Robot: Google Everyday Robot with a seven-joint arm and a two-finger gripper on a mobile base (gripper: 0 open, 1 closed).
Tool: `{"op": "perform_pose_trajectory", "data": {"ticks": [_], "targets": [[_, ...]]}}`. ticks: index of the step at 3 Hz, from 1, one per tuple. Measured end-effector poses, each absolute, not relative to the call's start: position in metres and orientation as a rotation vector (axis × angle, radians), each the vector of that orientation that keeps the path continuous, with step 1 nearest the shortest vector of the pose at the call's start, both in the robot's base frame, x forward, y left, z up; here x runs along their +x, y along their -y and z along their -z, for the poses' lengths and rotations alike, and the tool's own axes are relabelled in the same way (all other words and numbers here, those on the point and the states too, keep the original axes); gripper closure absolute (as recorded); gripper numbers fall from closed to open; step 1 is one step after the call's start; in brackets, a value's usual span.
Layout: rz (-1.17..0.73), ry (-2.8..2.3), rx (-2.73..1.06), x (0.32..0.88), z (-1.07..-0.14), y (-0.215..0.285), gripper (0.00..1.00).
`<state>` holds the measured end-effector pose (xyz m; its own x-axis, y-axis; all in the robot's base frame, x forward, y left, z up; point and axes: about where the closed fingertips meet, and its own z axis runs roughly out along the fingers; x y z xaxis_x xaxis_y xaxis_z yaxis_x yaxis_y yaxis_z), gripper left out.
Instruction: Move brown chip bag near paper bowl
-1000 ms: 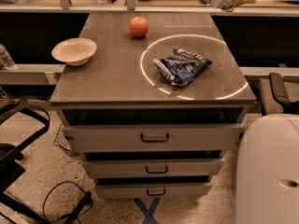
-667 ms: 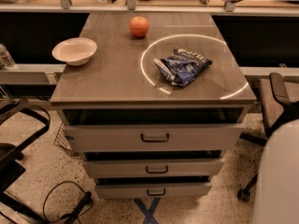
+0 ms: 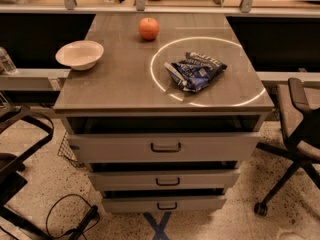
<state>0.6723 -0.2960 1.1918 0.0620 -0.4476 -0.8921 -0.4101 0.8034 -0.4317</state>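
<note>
Table (image 3: 120, 84), paper bowl (image 3: 79, 54); tool off-frame.

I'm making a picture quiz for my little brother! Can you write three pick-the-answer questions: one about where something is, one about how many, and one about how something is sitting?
1. Where is the paper bowl?
A) in a drawer
B) on the left side of the cabinet top
C) on the floor

2. How many drawers with handles are on the front?
A) one
B) five
C) three

3. How is the blue chip bag sitting?
A) lying crumpled on the top
B) standing straight up
C) hanging from a handle

Answers:
1 B, as the bowl sits near the left edge of the top, away from the bag.
2 C, since three drawer fronts are stacked below the top, each with one handle.
3 A, because the bag lies flat and wrinkled inside the bright ring of light.

The end effector is not in view.
</note>
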Motion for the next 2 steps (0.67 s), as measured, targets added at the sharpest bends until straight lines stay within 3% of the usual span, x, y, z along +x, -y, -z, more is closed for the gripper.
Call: {"op": "perform_pose_trajectory", "data": {"ticks": [1, 2], "targets": [[0.005, -1.525, -0.746, 0.616, -1.183, 0.282, 1.00], [-0.124, -1.576, -0.850, 0.602, -1.120, 0.246, 1.00]]}}
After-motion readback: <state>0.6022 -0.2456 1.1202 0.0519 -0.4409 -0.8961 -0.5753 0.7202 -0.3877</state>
